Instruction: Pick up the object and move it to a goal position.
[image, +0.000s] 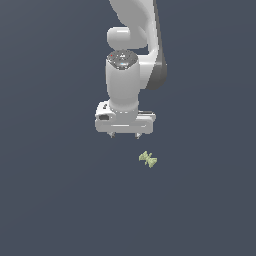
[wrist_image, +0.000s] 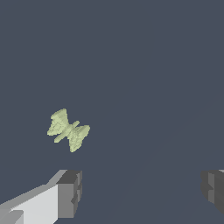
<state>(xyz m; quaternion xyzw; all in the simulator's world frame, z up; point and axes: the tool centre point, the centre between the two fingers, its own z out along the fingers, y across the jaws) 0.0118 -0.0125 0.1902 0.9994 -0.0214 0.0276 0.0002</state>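
Observation:
The object (image: 148, 159) is a tiny pale yellow-green bow-tie shaped lump lying on the dark floor, a little toward the exterior view's right and below the gripper in that picture. The wrist view shows it (wrist_image: 68, 130) whole, with two flared lobes and a thin middle. My gripper (image: 124, 135) points down with its fingers wide apart and nothing between them. In the wrist view the gripper (wrist_image: 142, 192) stands apart from the object; one dark fingertip (wrist_image: 70, 192) is near it, the other at the picture's edge.
The white arm (image: 131, 45) rises above the gripper. A plain dark blue-grey floor (image: 50, 200) lies all around.

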